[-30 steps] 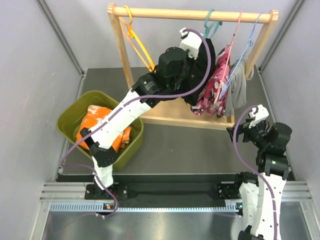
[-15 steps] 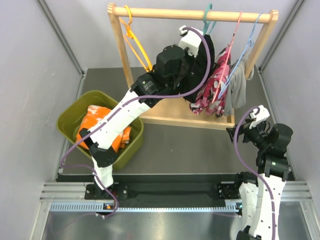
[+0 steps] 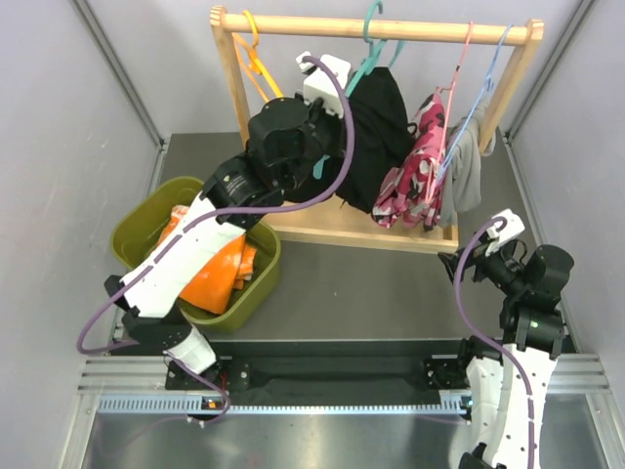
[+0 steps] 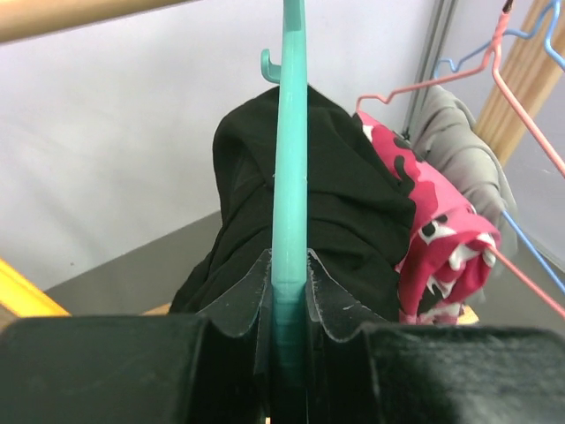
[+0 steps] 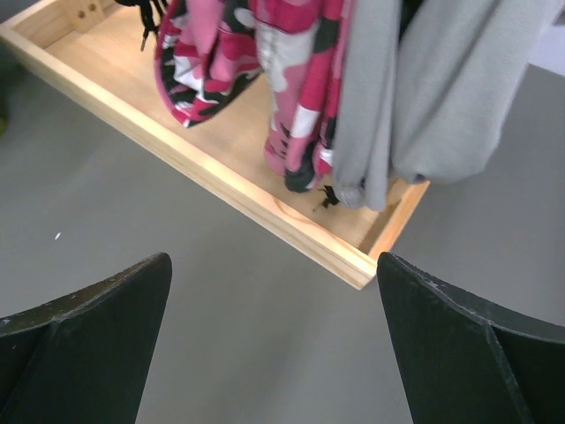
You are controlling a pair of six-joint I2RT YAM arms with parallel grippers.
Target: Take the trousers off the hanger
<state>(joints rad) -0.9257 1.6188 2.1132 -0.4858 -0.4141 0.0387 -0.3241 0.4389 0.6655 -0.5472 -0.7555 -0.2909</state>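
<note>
The black trousers [image 3: 383, 132] hang on a teal hanger [image 3: 363, 66] whose hook sits at the wooden rail [image 3: 293, 23]. My left gripper [image 3: 325, 156] is shut on the hanger's lower edge, left of the trousers. In the left wrist view the teal hanger [image 4: 290, 132] runs straight up out of my left gripper [image 4: 289, 291], with the black trousers [image 4: 353, 208] draped over it behind. My right gripper [image 3: 457, 262] is open and empty, low over the table near the rack's front right corner; in the right wrist view it [image 5: 274, 265] holds nothing.
An empty orange hanger [image 3: 260, 66] hangs at the rail's left end. A pink patterned garment [image 3: 415, 176] and a grey garment [image 3: 467, 171] hang to the right of the trousers. A green bin [image 3: 137, 227] with orange clothes [image 3: 213, 269] stands at the left. The rack's wooden base [image 5: 265, 199] lies ahead of my right gripper.
My left arm has swung left, taking the teal hanger and black trousers left along the rail, away from the pink garment. The right arm has barely moved.
</note>
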